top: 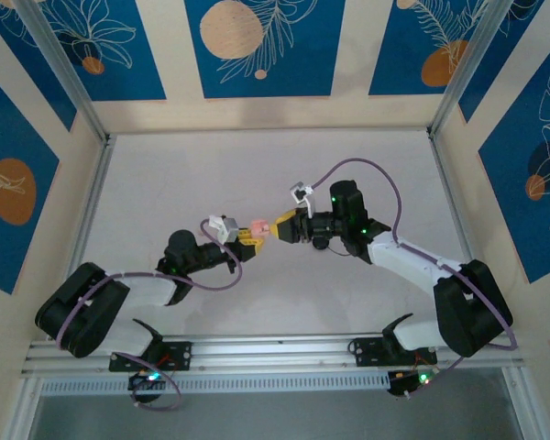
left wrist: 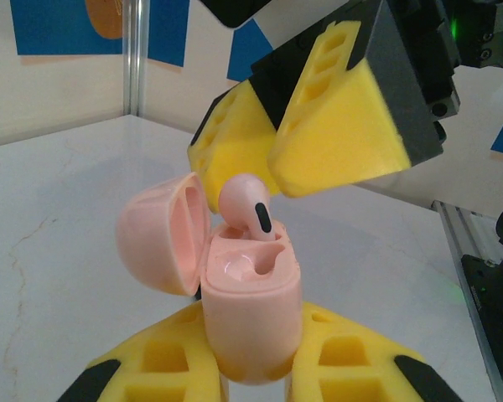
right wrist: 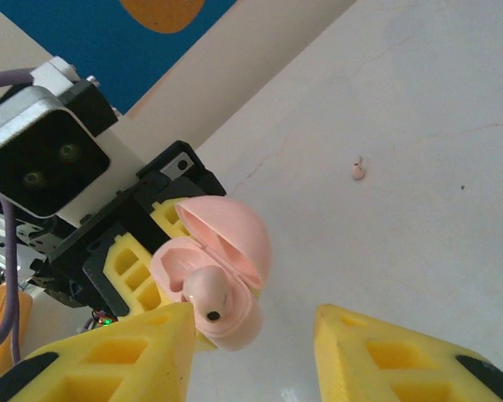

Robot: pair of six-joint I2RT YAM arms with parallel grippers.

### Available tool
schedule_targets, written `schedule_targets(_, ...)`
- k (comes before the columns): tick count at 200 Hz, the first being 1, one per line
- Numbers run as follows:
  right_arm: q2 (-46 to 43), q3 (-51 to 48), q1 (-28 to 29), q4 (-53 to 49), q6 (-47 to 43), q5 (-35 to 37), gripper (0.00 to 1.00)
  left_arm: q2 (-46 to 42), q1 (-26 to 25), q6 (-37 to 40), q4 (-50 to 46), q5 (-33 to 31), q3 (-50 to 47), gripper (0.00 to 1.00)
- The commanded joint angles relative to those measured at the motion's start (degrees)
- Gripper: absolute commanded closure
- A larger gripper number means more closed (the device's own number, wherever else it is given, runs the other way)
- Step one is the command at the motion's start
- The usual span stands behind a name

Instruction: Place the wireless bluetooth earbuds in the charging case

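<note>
My left gripper [left wrist: 251,373] is shut on the lower body of the pink charging case [left wrist: 251,310] and holds it upright above the table, with its lid [left wrist: 163,234] swung open to the left. A pale pink earbud [left wrist: 247,205] stands in the far slot, its head and dark-tipped stem sticking out. The near slot [left wrist: 243,268] is bare. My right gripper [left wrist: 272,180] hovers just above the earbud. In the right wrist view its jaws stand apart [right wrist: 256,335], and the earbud [right wrist: 208,293] in the case [right wrist: 235,251] lies close to the left finger [right wrist: 126,360].
Both grippers meet mid-table, my left gripper [top: 247,242] and right gripper [top: 277,226] on either side of the case [top: 258,227]. A tiny pale pink speck [right wrist: 358,171] lies on the white table [top: 165,183]. Metal frame posts stand at the back corners.
</note>
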Motion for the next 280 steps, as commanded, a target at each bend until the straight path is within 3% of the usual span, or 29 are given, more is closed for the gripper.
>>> schedule_targets(1,-1.7,0.5,-0.3,2.4,0.6,-1.8,0.58,-1.5,-0.3,1.1,1.0,1.6,-0.7,0.88)
schedule_targets(109,4.1,2.0,-0.4,1.1,0.7,-2.4,0.62,-3.3,-0.3,1.8,-0.9,1.5,-0.7,0.88)
schedule_targets(166,-0.7,2.7,-0.3,0.0,-0.1,-2.5,0.59,-4.8,-0.4,3.6,-4.5,0.6,-0.9,0.88)
schedule_targets(280,2.0,9.8,5.0,-10.8,-6.3,4.5,0.57,-7.6,-0.3,5.2,-7.9,0.8,-0.8,0.88)
